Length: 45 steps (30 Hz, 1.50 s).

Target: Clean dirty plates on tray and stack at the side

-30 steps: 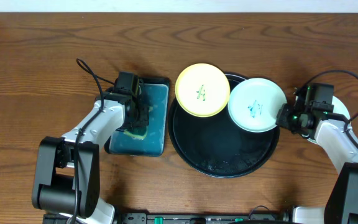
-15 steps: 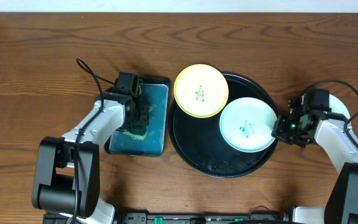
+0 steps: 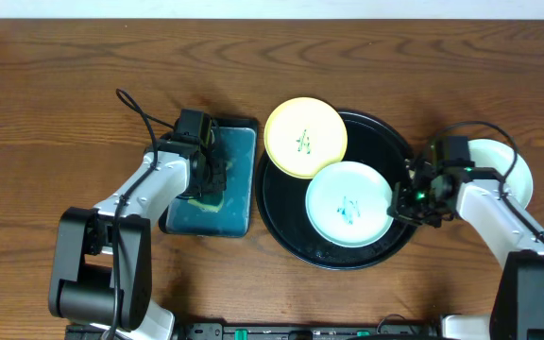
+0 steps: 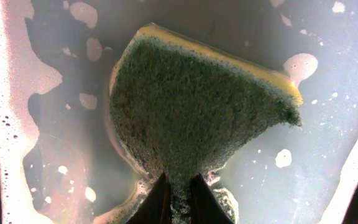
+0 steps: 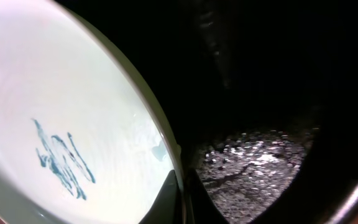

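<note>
Right claw [image 3: 400, 200]: you're pinching the mint plate [image 3: 348, 203] rim, moving it across tray [image 3: 280, 227], likely for scrubbing; left claw [image 3: 208, 179] is gripping sponge [image 4: 197, 106].

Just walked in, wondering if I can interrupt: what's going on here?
A plate-washing job is under way. The left gripper is shut on a sponge in the soapy teal tray. The right gripper pinches the rim of a mint-blue plate with a blue scribble, over the black tray. A yellow plate, scribbled green, lies across its far rim. Another pale plate sits on the table at the far right.
</note>
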Available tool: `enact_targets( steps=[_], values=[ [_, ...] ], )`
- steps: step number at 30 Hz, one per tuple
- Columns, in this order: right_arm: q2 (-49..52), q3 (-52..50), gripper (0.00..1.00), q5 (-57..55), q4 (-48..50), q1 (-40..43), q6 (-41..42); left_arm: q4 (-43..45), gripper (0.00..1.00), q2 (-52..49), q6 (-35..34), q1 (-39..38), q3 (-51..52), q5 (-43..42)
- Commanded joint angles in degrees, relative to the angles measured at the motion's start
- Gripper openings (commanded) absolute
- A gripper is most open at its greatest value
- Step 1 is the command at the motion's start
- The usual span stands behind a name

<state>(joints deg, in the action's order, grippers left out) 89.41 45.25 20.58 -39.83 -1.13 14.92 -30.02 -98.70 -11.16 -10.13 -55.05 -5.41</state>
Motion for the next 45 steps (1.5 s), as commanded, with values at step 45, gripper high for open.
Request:
enact_targets(
  steps=[45],
  values=[
    [0.1, 0.7, 0.01, -3.8, -3.1, -8.5, 3.5, 0.9, 0.07, 7.7, -0.2, 0.2, -0.1, 0.1]
  ],
)
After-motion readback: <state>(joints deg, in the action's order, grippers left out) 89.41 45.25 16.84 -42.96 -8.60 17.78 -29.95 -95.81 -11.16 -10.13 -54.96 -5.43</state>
